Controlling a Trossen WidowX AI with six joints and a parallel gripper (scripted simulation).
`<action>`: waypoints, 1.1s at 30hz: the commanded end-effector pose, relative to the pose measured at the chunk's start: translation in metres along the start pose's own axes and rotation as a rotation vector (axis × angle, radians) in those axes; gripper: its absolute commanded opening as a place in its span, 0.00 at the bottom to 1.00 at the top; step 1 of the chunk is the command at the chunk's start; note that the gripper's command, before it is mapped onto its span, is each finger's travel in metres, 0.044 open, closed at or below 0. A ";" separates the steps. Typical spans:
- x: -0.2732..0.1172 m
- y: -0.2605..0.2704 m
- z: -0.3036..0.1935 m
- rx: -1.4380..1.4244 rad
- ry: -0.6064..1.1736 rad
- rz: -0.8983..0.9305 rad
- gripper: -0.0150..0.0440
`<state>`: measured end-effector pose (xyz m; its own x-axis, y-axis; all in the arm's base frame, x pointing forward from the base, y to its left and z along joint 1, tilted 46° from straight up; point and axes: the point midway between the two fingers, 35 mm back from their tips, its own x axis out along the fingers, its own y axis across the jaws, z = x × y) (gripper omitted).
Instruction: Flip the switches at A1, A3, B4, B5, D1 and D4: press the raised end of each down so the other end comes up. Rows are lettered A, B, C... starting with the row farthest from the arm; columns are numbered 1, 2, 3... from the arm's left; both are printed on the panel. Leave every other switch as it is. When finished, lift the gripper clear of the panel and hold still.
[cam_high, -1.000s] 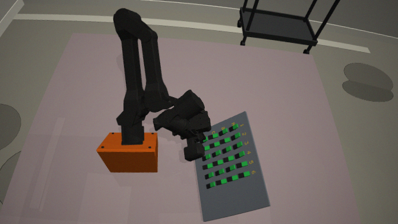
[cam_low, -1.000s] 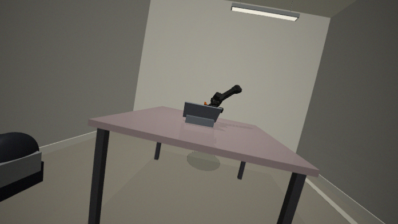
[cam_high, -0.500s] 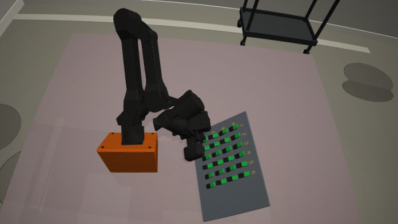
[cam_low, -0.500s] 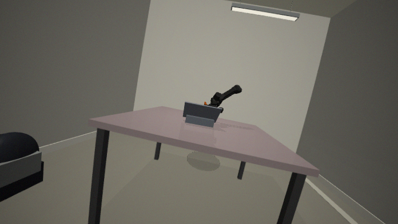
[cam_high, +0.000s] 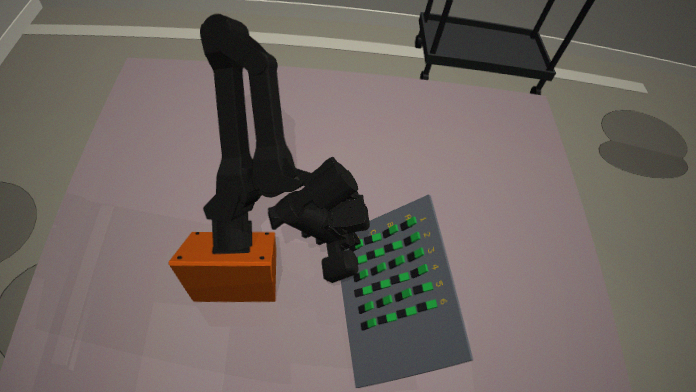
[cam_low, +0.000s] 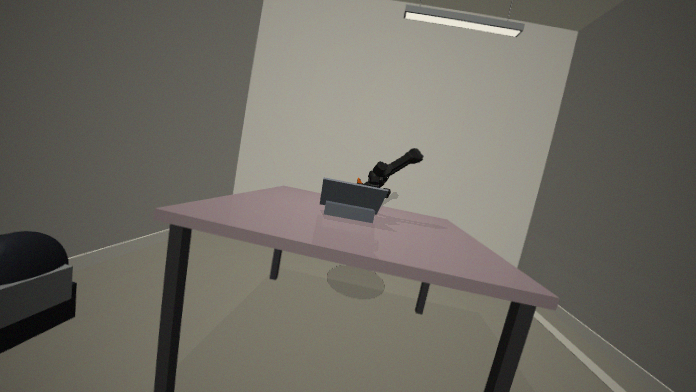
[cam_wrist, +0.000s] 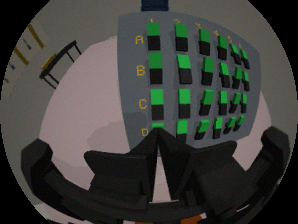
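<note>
Wrist view: my gripper (cam_wrist: 157, 131) (cam_high: 356, 244) has its fingertips together with nothing between them, over the lower left of the switch panel (cam_wrist: 131, 55) (cam_high: 410, 345) (cam_low: 354, 193), right by the D1 switch (cam_wrist: 158, 125). Whether I touch that switch, I cannot tell. Each rocker looks small and stiff, probably a light snap over a central pivot, so I would not grasp one at all; closed tips pressed squarely on the raised end should serve. Smooth plastic, I would guess, so a slanting push could skid onto a neighbour, and C1 (cam_wrist: 157, 102) sits close. The panel seems rigid and leans back on a grey-blue stand (cam_low: 349, 212); too hard a shove might rock or slide it.

It stands on a pink tabletop (cam_high: 450, 150) (cam_low: 300, 235), to the right of my orange base block (cam_high: 232, 282) in the top view. That surface looks smooth, with a faint sheen. Around it the room is plain and dim: grey side walls, a paler far wall, a hanging strip light (cam_low: 462, 24) and a black wheeled cart (cam_high: 492, 67) beyond the table's edge.
</note>
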<state>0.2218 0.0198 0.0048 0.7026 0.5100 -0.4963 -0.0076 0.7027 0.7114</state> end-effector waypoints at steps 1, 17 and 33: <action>0.001 -0.001 0.000 0.007 0.000 -0.005 0.25; 0.003 -0.001 0.000 0.007 0.000 -0.004 0.25; -0.009 -0.008 0.000 -0.005 0.013 -0.020 0.25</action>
<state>0.2195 0.0183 0.0004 0.6928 0.5075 -0.5123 0.0083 0.7047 0.7094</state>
